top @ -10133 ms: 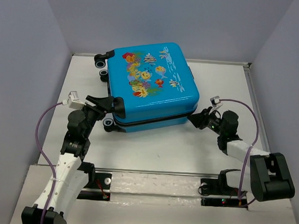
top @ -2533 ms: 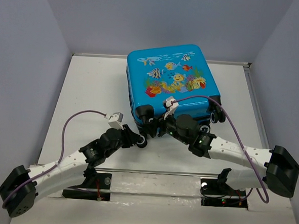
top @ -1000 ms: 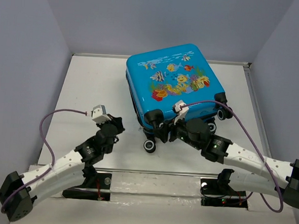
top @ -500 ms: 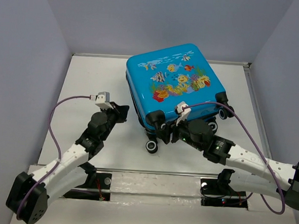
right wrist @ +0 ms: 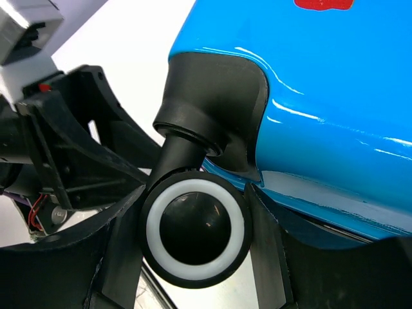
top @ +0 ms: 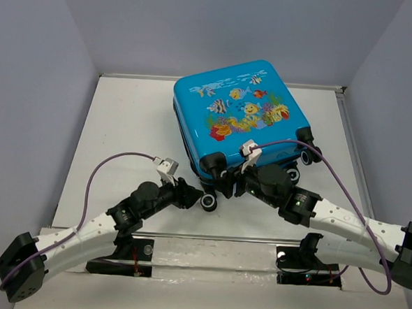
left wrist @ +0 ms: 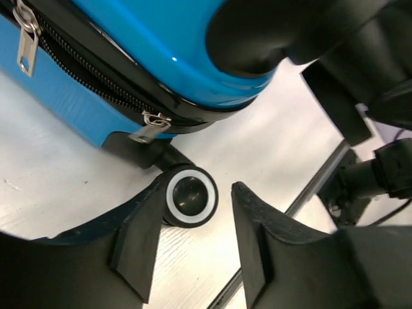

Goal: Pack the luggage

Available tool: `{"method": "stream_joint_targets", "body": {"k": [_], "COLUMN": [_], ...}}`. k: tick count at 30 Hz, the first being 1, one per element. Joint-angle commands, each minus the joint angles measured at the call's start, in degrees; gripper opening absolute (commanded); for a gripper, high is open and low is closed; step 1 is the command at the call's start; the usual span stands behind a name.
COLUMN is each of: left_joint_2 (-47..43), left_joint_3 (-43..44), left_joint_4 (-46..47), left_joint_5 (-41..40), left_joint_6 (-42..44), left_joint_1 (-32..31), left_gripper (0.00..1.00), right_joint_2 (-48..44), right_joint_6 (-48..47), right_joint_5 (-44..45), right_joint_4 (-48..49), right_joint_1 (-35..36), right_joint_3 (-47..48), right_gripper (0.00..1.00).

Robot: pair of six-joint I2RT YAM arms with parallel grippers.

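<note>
The luggage, a bright-blue closed suitcase with fish print, lies flat at the back middle of the table. My right gripper is at its near left corner. In the right wrist view its fingers press both sides of a black wheel with a white ring, so that gripper is shut on it. My left gripper reaches the lower wheel from the left. In the left wrist view that gripper is open, with the wheel between the jaws, close to the left finger.
The black zipper line with silver pulls runs along the suitcase side. My right arm crowds the same corner. Grey walls enclose the table on three sides. A metal rail runs along the near edge.
My left arm has swung from the suitcase's left side round to its near corner, bringing its open jaws around the lower wheel. The right gripper and suitcase have moved too.
</note>
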Motion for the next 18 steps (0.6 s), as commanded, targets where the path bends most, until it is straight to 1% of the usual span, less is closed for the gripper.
{"method": "stream_joint_targets", "body": {"k": [1,4,5,8,12,13,15,16,17,18], "left_joint_2": [6.64,10.87,11.84,14.92,16.24,16.51,17.12,17.73,18.0,18.52], "left_joint_3": [5.29,8.54,8.56,10.74,11.54,11.8,12.33,12.42,12.6,12.95], "left_joint_4": [2.65,2.74,2.65,1.77,1.33,1.33,1.85,2.29,2.56,3.0], "left_joint_5": [-6.63,-10.4,-10.41,-16.19,-20.43,-20.87,-21.83,-22.1,-22.45,-22.98], "left_joint_6": [3.57,5.5,5.68,5.77,6.47,7.17,8.05,9.01,9.46,9.98], "left_joint_1": [-2.33,-2.33,-2.33,-2.33,-2.33,-2.33,-2.33,-2.33,-2.33,-2.33], "left_gripper": [0.58,0.59,0.59,0.58,0.57,0.55,0.46,0.35,0.32,0.24], "right_joint_2": [1.41,1.59,1.5,1.32,0.97,0.97,0.97,0.97,0.97,0.89], "right_joint_6": [1.29,1.21,1.2,1.2,1.38,1.47,1.64,1.64,1.73,1.82], "right_joint_5": [5.14,4.44,4.26,3.64,3.64,3.56,3.29,3.03,3.11,2.94], "right_joint_4": [0.24,0.24,0.24,0.33,0.42,0.51,0.86,0.95,1.03,1.29], "right_joint_1": [-0.95,-0.95,-0.95,-0.95,-0.95,-0.95,-0.95,-0.95,-0.95,-0.95], "right_joint_3": [1.58,1.75,1.75,1.67,1.05,0.96,0.79,0.61,0.61,0.35], "right_gripper": [0.07,0.07,0.07,0.07,0.07,0.07,0.07,0.07,0.07,0.07]}}
